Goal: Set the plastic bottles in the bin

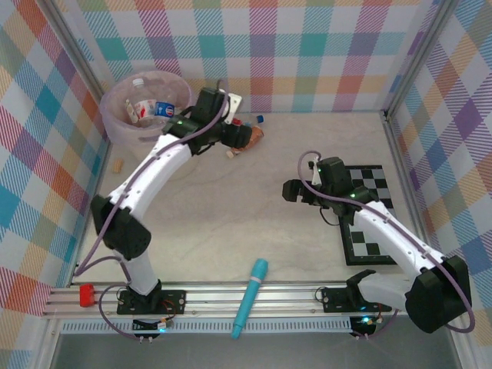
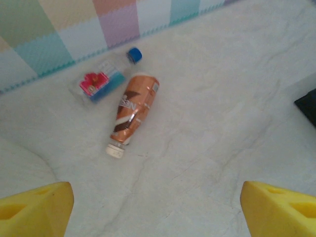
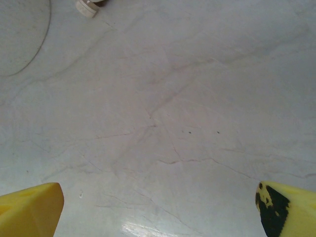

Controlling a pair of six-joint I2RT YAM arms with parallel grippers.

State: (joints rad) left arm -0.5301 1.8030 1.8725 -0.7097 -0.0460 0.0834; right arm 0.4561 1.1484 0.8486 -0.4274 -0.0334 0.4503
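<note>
Two plastic bottles lie on the table near the back wall. One is a brown bottle with a white cap; the other is a clear bottle with a red label and blue cap. My left gripper hovers above them, open, with nothing between its yellow fingertips. From above, the left gripper partly covers the brown bottle. The bin stands at the back left with a few bottles inside. My right gripper is open over bare table at mid-right.
A long teal cylinder lies across the front rail. A black-and-white chequered board sits under the right arm. A small cork-coloured piece lies near the left wall. Chequered walls close in the table on three sides.
</note>
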